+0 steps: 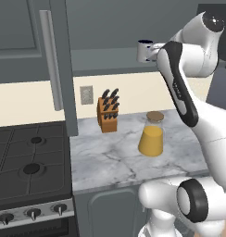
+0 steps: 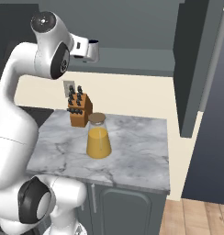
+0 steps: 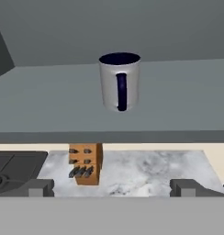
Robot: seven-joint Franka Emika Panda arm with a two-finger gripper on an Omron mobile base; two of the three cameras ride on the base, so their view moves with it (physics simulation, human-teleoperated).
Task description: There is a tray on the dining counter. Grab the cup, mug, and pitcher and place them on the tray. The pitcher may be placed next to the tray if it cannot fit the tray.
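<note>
Reaching high toward the small light grey-white cylindrical mug (image 1: 145, 50) with its dark navy inside, the white arm stretches up in the left base view; the mug sits on a grey ledge above the backsplash, while the clear glass conical pitcher (image 1: 152, 134) of orange liquid with a round brown cork lid stands on the short marble-topped cabinet counter (image 1: 110, 162), near a wooden knife block (image 1: 108, 113) and beside a black gas stove (image 1: 27, 166). From the right base view the mug (image 2: 92, 50) sits just past the arm's wrist, the pitcher (image 2: 98, 136) below on the veined slab. In the hand view the mug (image 3: 120, 81) faces the gripper (image 3: 112, 188), dark handle forward; the jaws stand fully spread, holding nothing, apart from the mug. It looks light, rigid, glossy, so likely slippery and breakable; pinching the cylindrical wall across the body, clear of the handle, seems safest.
</note>
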